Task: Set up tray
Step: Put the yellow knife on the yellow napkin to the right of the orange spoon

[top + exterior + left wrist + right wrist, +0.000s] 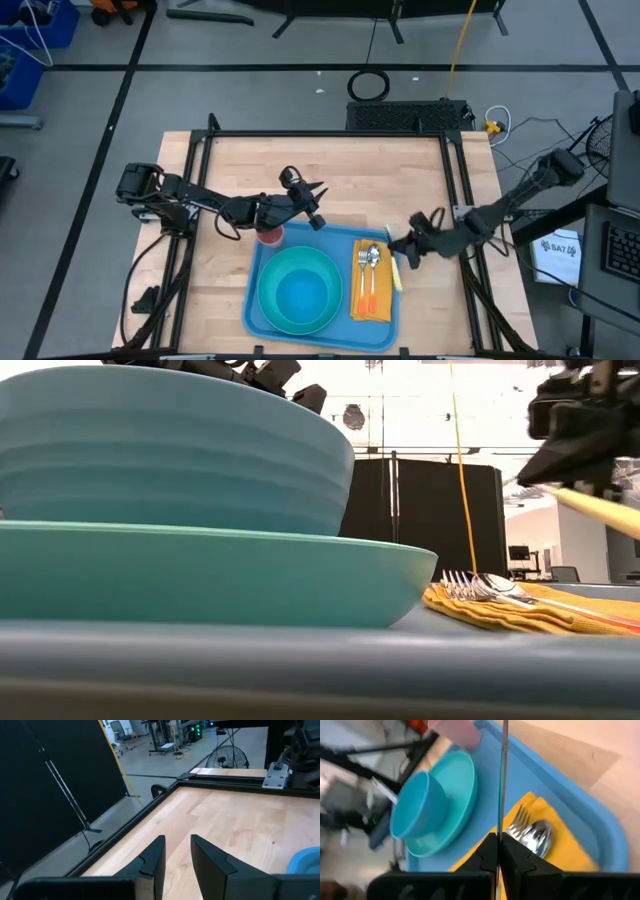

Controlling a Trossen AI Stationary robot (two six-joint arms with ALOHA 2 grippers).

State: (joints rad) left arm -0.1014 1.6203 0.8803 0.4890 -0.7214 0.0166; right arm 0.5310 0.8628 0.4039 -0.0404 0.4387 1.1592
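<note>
The table point(330, 180) is a pale butcher-block wood top with visible plank seams, framed by dark metal rails. On its near half lies the tray point(262, 268), a large flat blue plastic rectangle with rounded corners and a raised rim, smooth and slightly glossy.

Inside the tray, toward the left arm's side, sits a round teal plate point(268, 312), and nested on the plate is a blue bowl point(300, 290) with ridged outer walls, as the low view shows. Beside the plate, toward the right arm's side, a yellow folded napkin point(383, 310) of soft, creased cloth lies flat in the tray. On the napkin rest a metal fork point(362, 262) and a metal spoon point(374, 257), side by side, both with orange handles pointing toward the near edge. A pink cup point(270, 236) stands at the tray's far left corner; whether it is inside the rim or just outside cannot be told.

Off the table, on the right, a white sheet point(558, 246) carries the marking "BA7".

The left pincer point(315, 205) hovers above the table near the pink cup, its two dark fingers point(152, 862) a narrow gap apart with nothing between them. The right pincer point(396, 244) is at the tray's right edge, just beside the napkin, with its fingers point(482, 857) closed on a thin knife point(504, 780) with a pale yellow handle, seen edge-on in the right wrist view.
</note>
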